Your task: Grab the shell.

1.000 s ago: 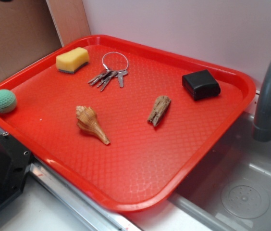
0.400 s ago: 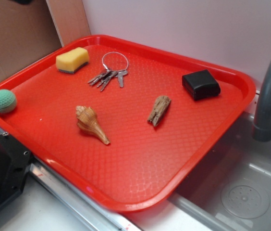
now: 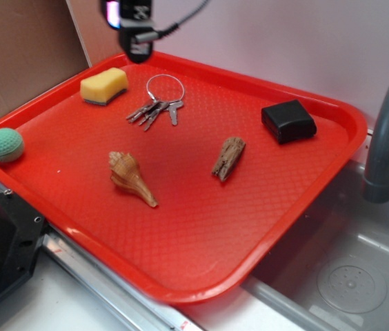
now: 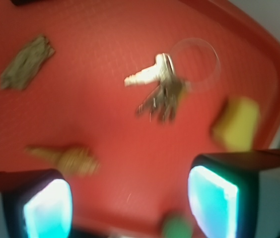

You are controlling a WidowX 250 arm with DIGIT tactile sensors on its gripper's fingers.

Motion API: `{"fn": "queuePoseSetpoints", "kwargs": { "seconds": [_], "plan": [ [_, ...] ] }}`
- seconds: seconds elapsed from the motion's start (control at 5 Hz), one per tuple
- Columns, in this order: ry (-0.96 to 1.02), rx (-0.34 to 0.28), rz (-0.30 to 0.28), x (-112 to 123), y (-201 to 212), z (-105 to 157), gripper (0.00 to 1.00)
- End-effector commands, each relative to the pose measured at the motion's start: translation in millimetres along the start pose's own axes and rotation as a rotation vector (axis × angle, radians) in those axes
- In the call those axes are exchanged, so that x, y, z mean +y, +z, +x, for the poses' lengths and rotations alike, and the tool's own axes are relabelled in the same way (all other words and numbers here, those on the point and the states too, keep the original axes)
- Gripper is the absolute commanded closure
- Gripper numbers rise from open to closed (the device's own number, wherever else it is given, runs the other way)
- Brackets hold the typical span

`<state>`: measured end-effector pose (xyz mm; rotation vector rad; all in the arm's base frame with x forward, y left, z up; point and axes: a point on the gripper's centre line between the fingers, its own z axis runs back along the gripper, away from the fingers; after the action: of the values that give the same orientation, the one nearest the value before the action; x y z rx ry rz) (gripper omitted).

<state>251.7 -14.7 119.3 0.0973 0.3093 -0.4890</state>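
Note:
The shell (image 3: 131, 178), tan and cream with a knobby head and a pointed tail, lies loose on the red tray (image 3: 201, 234), left of the middle. In the blurred wrist view the shell (image 4: 65, 157) shows low on the left, just above the left finger. My gripper (image 3: 138, 48) hangs high over the tray's back left edge, far from the shell. Its two fingers (image 4: 212, 201) stand wide apart, open, with the green ball showing between them (image 4: 130, 206), low beside the right finger.
On the tray also lie a yellow sponge (image 3: 103, 85), a key ring with keys (image 3: 158, 103), a brown wood piece (image 3: 228, 157), a black box (image 3: 288, 121) and a green ball (image 3: 5, 145). A grey faucet (image 3: 387, 131) and a sink (image 3: 346, 276) stand to the right.
My gripper has come into the exterior view at the top, above the tray's back left edge. Everything on the tray lies where it was.

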Motion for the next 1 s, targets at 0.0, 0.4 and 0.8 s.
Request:
{"fn": "queuePoseSetpoints", "kwargs": {
  "seconds": [0.0, 0.4, 0.8],
  "plan": [
    [-0.491, 0.007, 0.080, -74.9, -20.0, 1.3, 0.00],
    [-0.942, -0.061, 0.256, -86.4, -34.5, -27.7, 0.00],
    [-0.762, -0.251, 0.223, -70.6, -25.7, -45.4, 0.00]
  ]
}}
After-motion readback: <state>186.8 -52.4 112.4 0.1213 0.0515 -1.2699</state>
